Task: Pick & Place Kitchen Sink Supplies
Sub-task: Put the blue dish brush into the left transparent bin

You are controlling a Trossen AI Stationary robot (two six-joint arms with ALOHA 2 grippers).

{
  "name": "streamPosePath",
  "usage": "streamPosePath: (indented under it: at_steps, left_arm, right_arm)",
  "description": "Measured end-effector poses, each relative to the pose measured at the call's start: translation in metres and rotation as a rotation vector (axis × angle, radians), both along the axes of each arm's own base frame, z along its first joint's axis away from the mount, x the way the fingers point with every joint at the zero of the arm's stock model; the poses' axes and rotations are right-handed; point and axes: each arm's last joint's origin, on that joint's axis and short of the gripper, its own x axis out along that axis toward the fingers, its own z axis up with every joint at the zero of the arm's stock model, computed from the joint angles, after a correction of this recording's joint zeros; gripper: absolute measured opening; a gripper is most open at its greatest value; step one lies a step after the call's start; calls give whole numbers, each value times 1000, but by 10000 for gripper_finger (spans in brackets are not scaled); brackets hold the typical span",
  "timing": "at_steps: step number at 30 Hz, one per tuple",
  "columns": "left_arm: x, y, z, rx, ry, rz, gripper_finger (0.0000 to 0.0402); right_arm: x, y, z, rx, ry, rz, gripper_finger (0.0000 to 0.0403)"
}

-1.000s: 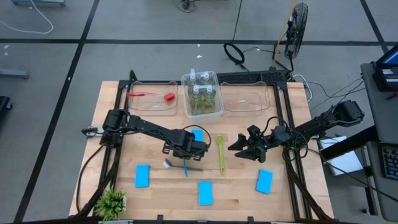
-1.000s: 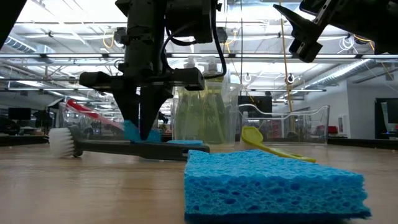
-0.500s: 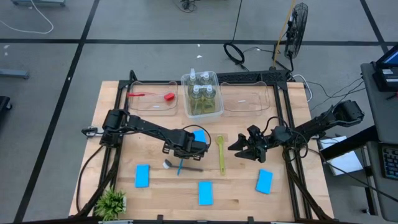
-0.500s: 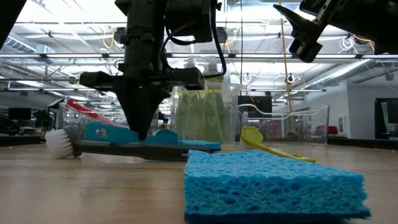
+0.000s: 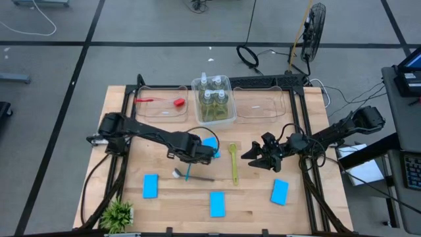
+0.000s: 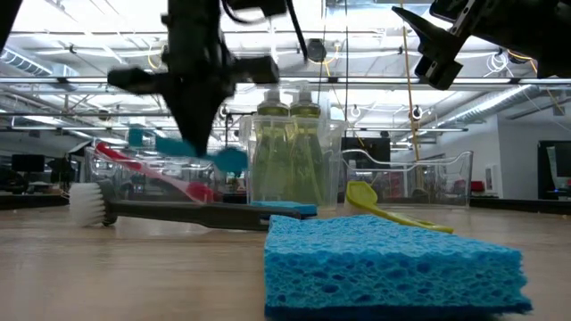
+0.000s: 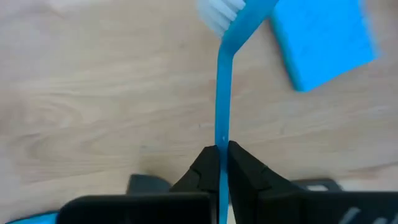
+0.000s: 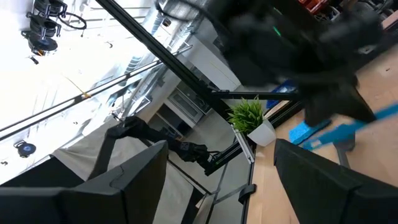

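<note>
Your left arm reaches in a long diagonal from its base at the table's left edge toward the middle, and the left gripper [image 5: 195,153] has its fingers [image 7: 208,169] pinched tight on the handle of the blue brush [image 7: 222,93]. In the low view that brush [image 6: 192,149] hangs clear of the wood, roughly level under the wrist (blurred, so its exact tilt is hard to judge). The left wrist view looks straight down the handle to the white bristles, with a blue sponge [image 7: 323,40] on the table just beside them.

Directly below the lifted brush lies the grey brush [image 6: 169,212], flat on the table, its white bristle head toward the left arm's side. The yellow-green spoon [image 5: 233,162] lies between the two grippers. Your right arm comes in from the table's right edge, elbow bent, and the right gripper [image 5: 255,157] hovers above the board with its fingers spread and nothing in them.

The red brush [image 5: 158,101] sits in the left clear bin [image 5: 146,110], and the bottles [image 5: 213,99] stand in the middle bin [image 5: 196,84]. Three more sponges [image 5: 217,203] lie along the near edge of the table [image 5: 125,191].
</note>
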Motion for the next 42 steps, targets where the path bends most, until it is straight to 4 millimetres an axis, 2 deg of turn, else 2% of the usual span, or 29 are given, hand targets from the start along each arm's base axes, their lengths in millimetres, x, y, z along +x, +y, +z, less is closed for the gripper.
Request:
streamPosePath:
  at_steps: [4, 9, 15, 21, 28, 38, 42]
  left_arm:
    - [-19, 5, 38, 43, -98, 37, 11]
    - [-53, 10, 84, 72, -193, 61, 10]
    - [-96, 11, 116, 82, -199, 62, 10]
    - [-127, 11, 130, 82, -136, 28, 10]
    - [-139, 15, 134, 107, -78, -81, 10]
    - [-137, 38, 134, 292, 13, -486, 10]
    - [-136, 46, 135, 374, 101, -774, 10]
  right_arm:
    - [0, 0, 0, 0, 0, -2, 279]
    - [0, 0, 0, 1, 0, -3, 279]
    - [0, 0, 0, 1, 0, -4, 279]
    - [0, 0, 0, 1, 1, -4, 279]
    - [0, 0, 0, 1, 1, -4, 279]
    - [0, 0, 0, 1, 1, -8, 279]
    - [0, 0, 0, -6, -2, -10, 279]
